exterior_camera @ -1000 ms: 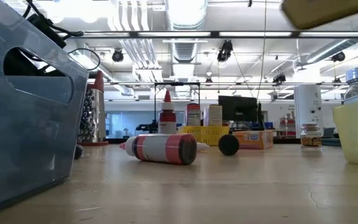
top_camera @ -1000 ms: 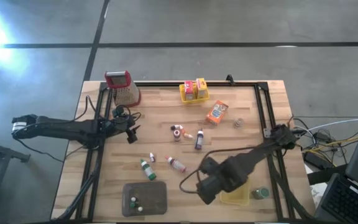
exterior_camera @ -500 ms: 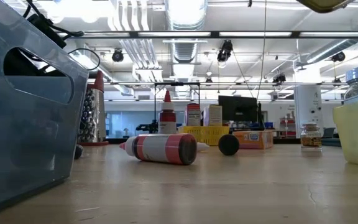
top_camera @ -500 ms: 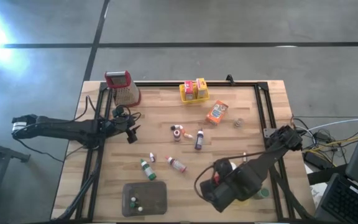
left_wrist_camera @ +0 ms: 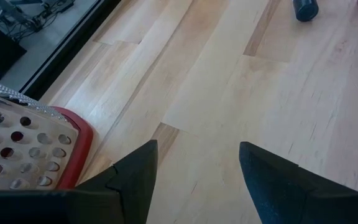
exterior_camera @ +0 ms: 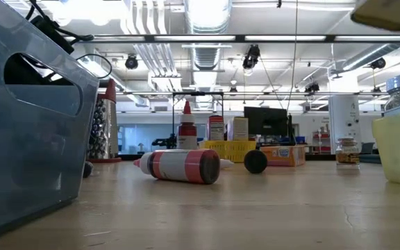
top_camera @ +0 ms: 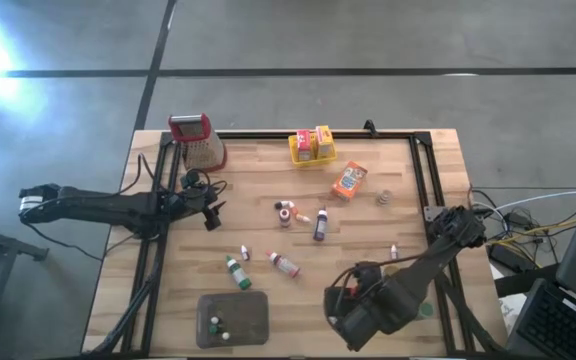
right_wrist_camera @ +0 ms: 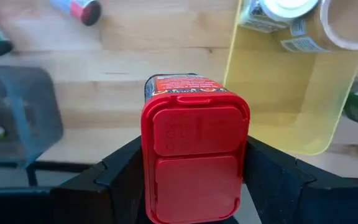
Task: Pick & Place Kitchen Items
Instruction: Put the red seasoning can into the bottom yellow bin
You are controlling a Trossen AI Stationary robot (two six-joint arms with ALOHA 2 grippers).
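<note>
Now the wooden table [top_camera: 268, 185] holds a yellow plastic basket [right_wrist_camera: 294, 102] just beside the right gripper [right_wrist_camera: 194, 171], which squeezes a red-lidded jar [right_wrist_camera: 194, 146], long side pointing out. The far-off left gripper [left_wrist_camera: 194, 171] waits, fingers apart and empty, near the grater [left_wrist_camera: 23, 146].

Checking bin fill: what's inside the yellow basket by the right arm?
The right wrist view shows two jars lying at one end of the yellow basket; the rest looks bare. From above, the right arm covers it.
</note>
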